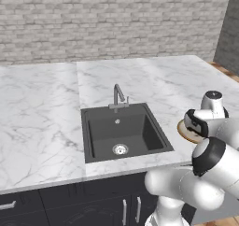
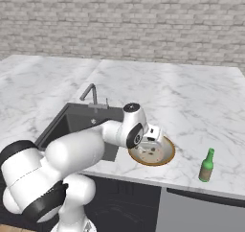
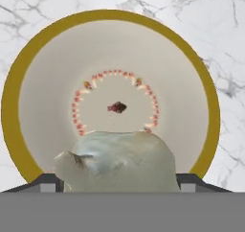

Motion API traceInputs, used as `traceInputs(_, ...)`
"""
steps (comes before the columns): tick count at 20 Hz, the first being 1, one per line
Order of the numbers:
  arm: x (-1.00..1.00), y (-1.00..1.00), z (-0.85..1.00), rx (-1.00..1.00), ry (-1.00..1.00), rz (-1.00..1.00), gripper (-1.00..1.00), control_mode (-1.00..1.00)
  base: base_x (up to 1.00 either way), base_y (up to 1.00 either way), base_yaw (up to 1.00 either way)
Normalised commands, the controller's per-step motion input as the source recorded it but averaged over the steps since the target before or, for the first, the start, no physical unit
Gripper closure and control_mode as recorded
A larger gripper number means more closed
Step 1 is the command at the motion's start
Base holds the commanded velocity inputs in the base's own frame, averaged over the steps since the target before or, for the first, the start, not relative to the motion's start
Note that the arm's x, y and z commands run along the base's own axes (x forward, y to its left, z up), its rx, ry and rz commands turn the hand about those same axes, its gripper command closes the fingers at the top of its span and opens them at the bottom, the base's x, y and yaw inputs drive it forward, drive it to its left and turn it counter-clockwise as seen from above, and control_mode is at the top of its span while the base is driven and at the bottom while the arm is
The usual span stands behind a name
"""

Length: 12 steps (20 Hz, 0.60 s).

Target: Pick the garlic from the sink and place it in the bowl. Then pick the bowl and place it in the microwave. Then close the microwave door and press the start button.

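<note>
The garlic (image 3: 119,161), a whitish lumpy bulb, sits between my gripper's (image 3: 119,184) two dark fingertips (image 3: 48,182), which are shut on its sides. It hangs just above the cream inside of the bowl (image 3: 14,106), near the rim closest to me. The tan-rimmed bowl (image 2: 165,156) stands on the marble counter right of the sink (image 2: 64,123), close to the counter's front edge. My hand (image 2: 152,145) points down over it. From the left, the arm covers most of the bowl (image 1: 186,132). The microwave is out of view.
The dark sink basin (image 1: 95,131) holds only its steel drain (image 1: 120,149), with a thin faucet (image 1: 117,96) behind it. A green bottle (image 2: 206,165) stands upright on the counter to the right of the bowl. A brick wall runs along the back.
</note>
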Motion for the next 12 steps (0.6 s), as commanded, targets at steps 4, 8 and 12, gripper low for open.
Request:
traceInputs(4,0.00,-0.05,0.04,0.00,0.00,0.00,-1.00,-1.00,0.00,0.00,0.00)
traceInputs(8,0.01,0.00,0.06,0.00,0.00,0.00,-1.00,-1.00,0.00,0.00,0.00)
traceInputs(12,-0.13,0.10,0.24,0.00,-0.01,0.02,-1.00,-1.00,0.00,0.00,0.00)
